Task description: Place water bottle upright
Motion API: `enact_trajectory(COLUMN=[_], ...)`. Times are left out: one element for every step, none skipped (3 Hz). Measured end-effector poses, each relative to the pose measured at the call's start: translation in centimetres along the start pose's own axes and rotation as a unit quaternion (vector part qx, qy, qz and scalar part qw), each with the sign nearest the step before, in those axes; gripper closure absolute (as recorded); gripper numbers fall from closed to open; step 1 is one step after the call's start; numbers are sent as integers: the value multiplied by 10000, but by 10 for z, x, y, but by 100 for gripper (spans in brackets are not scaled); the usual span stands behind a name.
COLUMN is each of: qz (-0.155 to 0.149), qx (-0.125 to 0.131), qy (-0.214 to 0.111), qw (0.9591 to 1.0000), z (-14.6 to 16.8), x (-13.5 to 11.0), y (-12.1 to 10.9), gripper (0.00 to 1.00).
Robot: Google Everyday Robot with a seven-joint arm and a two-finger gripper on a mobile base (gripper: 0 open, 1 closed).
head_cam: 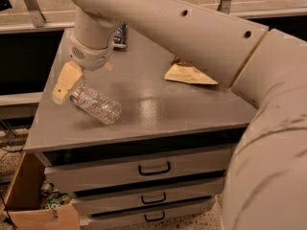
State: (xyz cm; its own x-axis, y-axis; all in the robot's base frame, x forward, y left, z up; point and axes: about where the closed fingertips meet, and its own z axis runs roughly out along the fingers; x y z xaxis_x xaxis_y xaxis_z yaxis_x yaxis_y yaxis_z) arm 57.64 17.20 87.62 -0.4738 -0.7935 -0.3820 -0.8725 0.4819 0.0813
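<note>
The water bottle point(97, 105) is clear and ribbed and lies on its side on the left part of the grey cabinet top point(163, 111). Its base points toward the front right. Its neck end, with the label band, points to the back left. My gripper point(66, 83) hangs from the wrist point(91, 47) and sits right at the bottle's neck end, at the left edge of the top. It covers the cap. I cannot tell whether it touches the bottle.
A brown snack bag point(188, 74) lies at the back right, partly behind my arm point(201, 37). A dark packet point(120, 33) lies at the back. Several drawers point(153, 169) are below the top. A cardboard box point(29, 205) stands on the floor at the left.
</note>
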Motion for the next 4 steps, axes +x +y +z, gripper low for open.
enact_trajectory(qz=[142,347,486,542], qx=[172,328,494,736], qy=[269,488,586,273], qw=[9994,9977,9959,9954], z=[23,38,40,10], x=[1,8,12,6], y=[5,2,-5,-26], gripper=[3,20,45,75])
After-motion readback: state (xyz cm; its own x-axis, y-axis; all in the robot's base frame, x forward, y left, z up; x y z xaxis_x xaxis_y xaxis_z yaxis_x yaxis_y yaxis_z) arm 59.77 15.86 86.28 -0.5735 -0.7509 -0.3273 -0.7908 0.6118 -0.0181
